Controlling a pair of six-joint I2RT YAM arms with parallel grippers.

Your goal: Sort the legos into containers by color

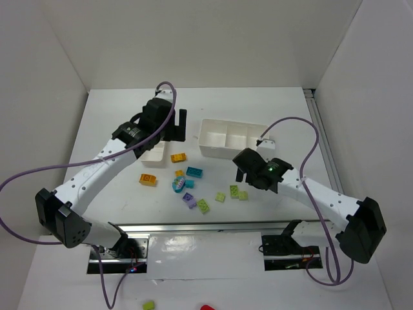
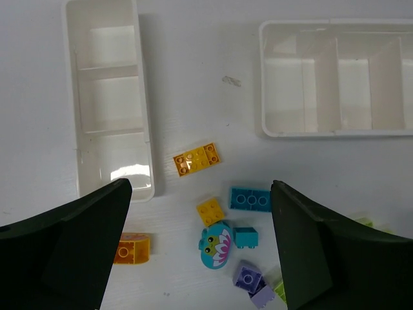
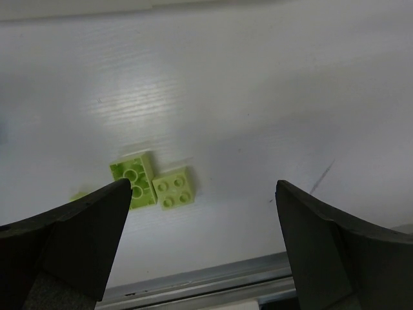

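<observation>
Roughly a dozen bricks [image 1: 193,172] lie loose on the desk [image 1: 271,103], just on the arms' side of the wide tray [image 1: 216,150]. They look light, stiff and slick, so they are best pinched across their flat side walls. The left jaws and the right jaws both gape, empty.

Reaches left arm [image 1: 103,165] far forward and to the right, wrist tipped downward. Holds left gripper [image 2: 201,187] spread wide, gripping nothing. Stretches right arm [image 1: 322,197] inward to the left, forearm low, wrist pitched down. Presents right gripper [image 3: 203,187] equally wide apart, gripping nothing.
</observation>
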